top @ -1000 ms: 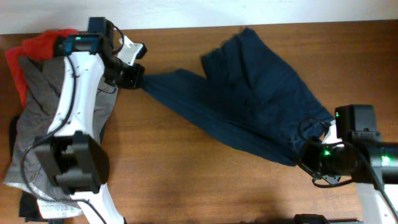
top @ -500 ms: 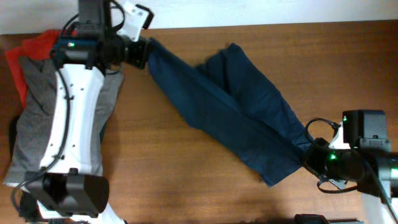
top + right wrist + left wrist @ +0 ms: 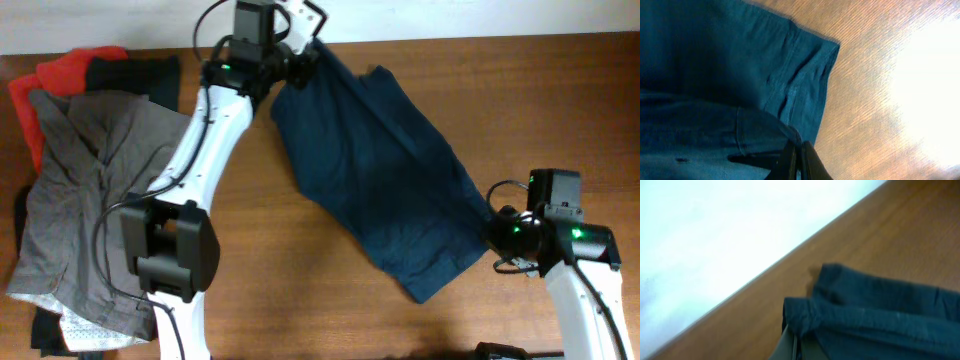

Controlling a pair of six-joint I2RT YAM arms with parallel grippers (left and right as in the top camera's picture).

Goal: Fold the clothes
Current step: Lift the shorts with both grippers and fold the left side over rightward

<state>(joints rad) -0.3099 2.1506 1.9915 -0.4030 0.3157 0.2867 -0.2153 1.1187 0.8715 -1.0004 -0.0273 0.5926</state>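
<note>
The dark navy shorts lie spread diagonally across the table, from the top centre down to the lower right. My left gripper is shut on their upper corner near the table's far edge; the bunched navy cloth shows pinched between its fingers. My right gripper is shut on the shorts' right edge; its wrist view shows a hemmed navy edge running into the closed black fingers. No button or tag is visible.
A pile of other garments sits at the left: a grey one on top, a red one and a black one behind. Bare wooden table lies between the arms. The white wall borders the far edge.
My left gripper has swung rightward along the far edge, carrying the shorts' corner with it. The shorts have opened from a stretched band into a wider diagonal sheet. The right gripper has moved lower and a little sideways.
</note>
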